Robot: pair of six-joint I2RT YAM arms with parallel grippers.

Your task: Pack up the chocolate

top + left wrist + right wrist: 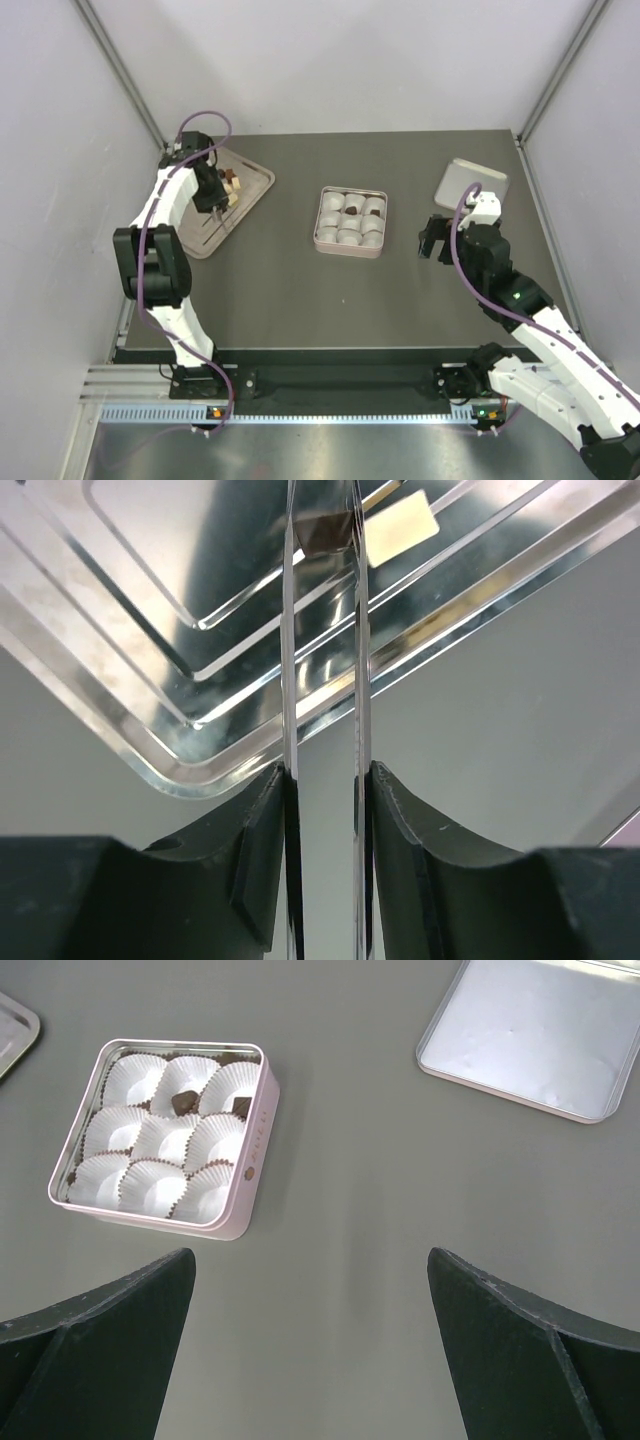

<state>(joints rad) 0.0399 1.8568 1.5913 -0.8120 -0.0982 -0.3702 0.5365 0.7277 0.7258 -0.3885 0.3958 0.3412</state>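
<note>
Currently, far left: metal tray [245, 195] sits at the table's [300, 300] back-left corner, with the loose chocolate [232, 183] bunched near its far end. Left gripper [322, 502] is down over that bunch. The left wrist view shows its two thin blades nearly parallel, narrow gap, closing on a dark brown piece [322, 535] that shows between them. A cream piece [400, 528] lies on the tray just right of the blades, close to the dark one; can't tell if they touch. Can't tell whether the dark piece is off the tray surface or resting on it. At the table's centre is the square pink tin [255, 1130], open, holding nine white paper cups [165, 1140] in a three-by-three grid. A couple of dark pieces [185, 1101] are already in the back row; the other cups look bare. Right of the tin, the right gripper [310, 1260] hangs above bare table, jaws spread wide, nothing between them. Far right and further back lies the tin's lid [530, 1040], flat, inside up, well apart from the tin.
</note>
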